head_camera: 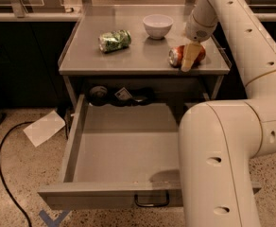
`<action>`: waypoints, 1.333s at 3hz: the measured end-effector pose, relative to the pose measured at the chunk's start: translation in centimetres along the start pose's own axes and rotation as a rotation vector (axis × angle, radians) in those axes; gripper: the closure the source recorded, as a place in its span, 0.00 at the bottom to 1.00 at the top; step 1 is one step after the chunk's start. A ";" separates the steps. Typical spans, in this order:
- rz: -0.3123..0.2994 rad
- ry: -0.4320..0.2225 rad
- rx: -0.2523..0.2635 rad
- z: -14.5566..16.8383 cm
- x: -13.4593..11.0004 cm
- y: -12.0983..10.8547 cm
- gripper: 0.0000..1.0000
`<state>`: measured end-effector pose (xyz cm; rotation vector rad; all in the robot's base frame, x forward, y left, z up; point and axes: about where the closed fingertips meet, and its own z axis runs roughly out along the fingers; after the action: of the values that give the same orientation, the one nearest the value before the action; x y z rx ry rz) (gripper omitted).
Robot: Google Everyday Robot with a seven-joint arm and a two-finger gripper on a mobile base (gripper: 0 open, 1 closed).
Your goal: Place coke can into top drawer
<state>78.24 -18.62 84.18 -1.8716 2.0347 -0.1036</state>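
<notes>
coke can on its side, right end of counter, top drawer open below | gripper at can, jaws' state cannot be told | likely light, thin-walled, rolls easily - take it gently across mid-body

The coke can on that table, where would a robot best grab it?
Across the middle of its body, coming down from above. The coke can lies on its side on the table, silver end pointing left, leaving its curved sides exposed. The gripper is at it.
</notes>
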 end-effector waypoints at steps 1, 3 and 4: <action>0.000 0.000 0.000 0.0 0.0 0.0 0.42; 0.018 -0.107 0.012 -0.1 -1.0 0.1 0.88; 0.022 -0.255 0.016 -1.6 -2.7 1.2 1.00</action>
<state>76.77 -16.14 85.90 -1.7527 1.8741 0.1181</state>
